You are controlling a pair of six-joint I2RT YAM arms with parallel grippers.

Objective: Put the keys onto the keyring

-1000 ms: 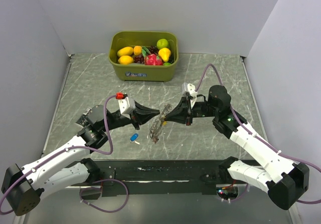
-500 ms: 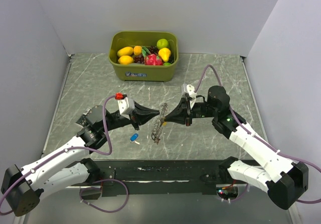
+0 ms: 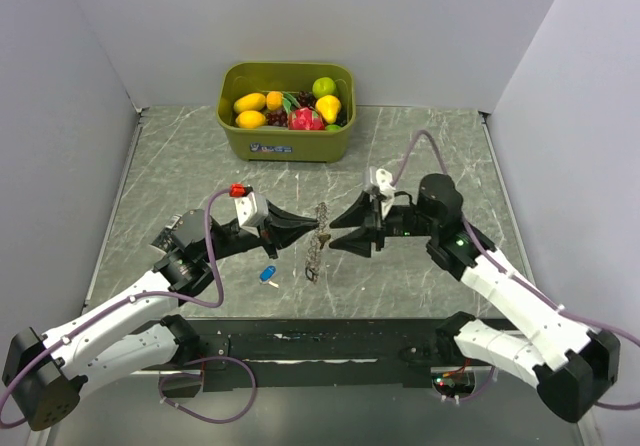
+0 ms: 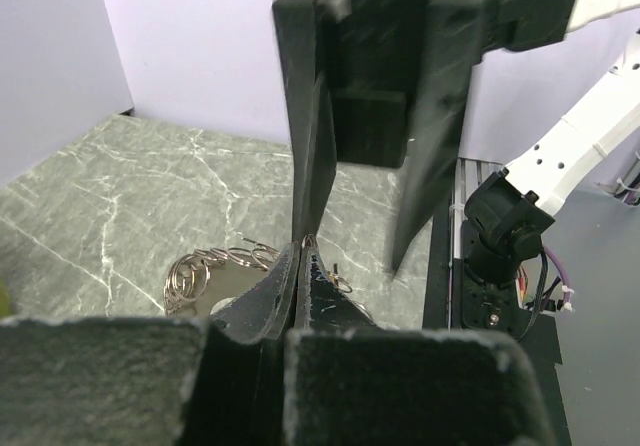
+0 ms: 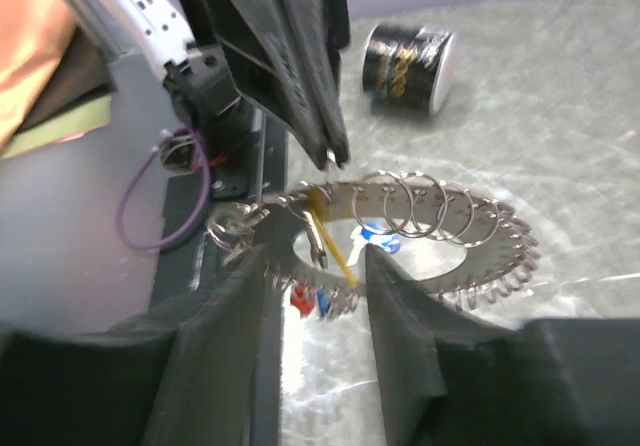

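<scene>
The keyring (image 3: 316, 254), a silvery chain-like loop carrying several split rings, hangs from my left gripper (image 3: 315, 228), which is shut on its top edge. The left wrist view shows the shut fingertips (image 4: 303, 251) pinching a small ring, with more of the keyring (image 4: 205, 266) off to the left. My right gripper (image 3: 332, 236) stands open just right of the loop, not touching it. In the right wrist view its open fingers (image 5: 230, 316) frame the keyring (image 5: 470, 221). A yellow key (image 5: 330, 241) and red and blue keys (image 5: 308, 299) dangle from it. One blue key (image 3: 267, 274) lies loose on the table.
A green bin (image 3: 287, 146) of toy fruit stands at the back centre. Grey walls close in the marble table (image 3: 180, 166) on the left, back and right. A black strip (image 3: 330, 346) runs along the near edge between the arm bases.
My right gripper has opened and let go of the keyring. The keyring, stretched between both grippers before, now hangs straight down from the left gripper alone.
</scene>
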